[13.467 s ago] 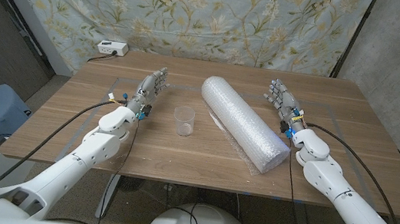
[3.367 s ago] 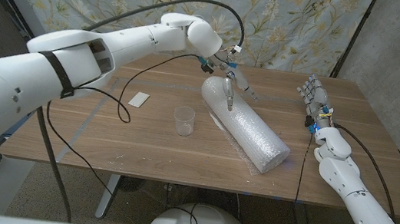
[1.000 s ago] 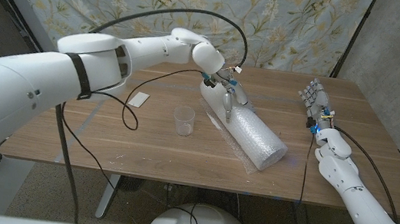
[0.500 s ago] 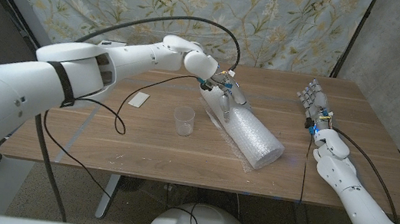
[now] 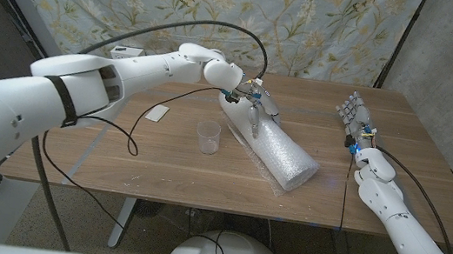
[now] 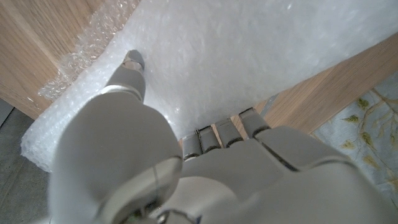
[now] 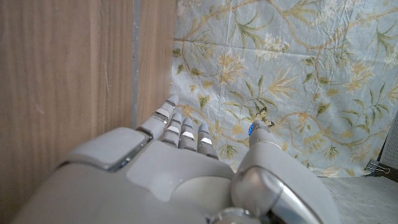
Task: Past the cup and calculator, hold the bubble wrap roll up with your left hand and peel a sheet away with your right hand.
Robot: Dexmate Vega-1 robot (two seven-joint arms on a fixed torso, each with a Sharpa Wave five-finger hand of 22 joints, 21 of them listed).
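The bubble wrap roll [image 5: 270,139] lies diagonally across the middle of the wooden table [image 5: 117,161], its far end near the backdrop side and its near end pointing toward the robot's right. The left hand [image 5: 255,106] wraps over the far end of the roll; in the left wrist view its fingers [image 6: 219,134] curl around the far side of the roll while the thumb presses onto the top surface, so the hand grips the roll but has not yet raised it upright. A loose edge of wrap [image 6: 81,53] shows along the roll where it meets the wood. The right hand [image 5: 352,116] stands at the table's right side, well apart from the roll, fingers extended and spread, holding nothing. A clear plastic cup [image 5: 208,137] stands just beside the roll on the robot's left, and a small white card [image 5: 156,113] lies farther left.

The step in hand appears to be the lift. It is judged to go best if the left hand keeps its grasp close to the end, tips the roll up on its near end without sweeping toward the cup, and turns the loose edge toward the right hand. The light, compliant wrap probably tolerates a firm squeeze but may slip if held loosely.
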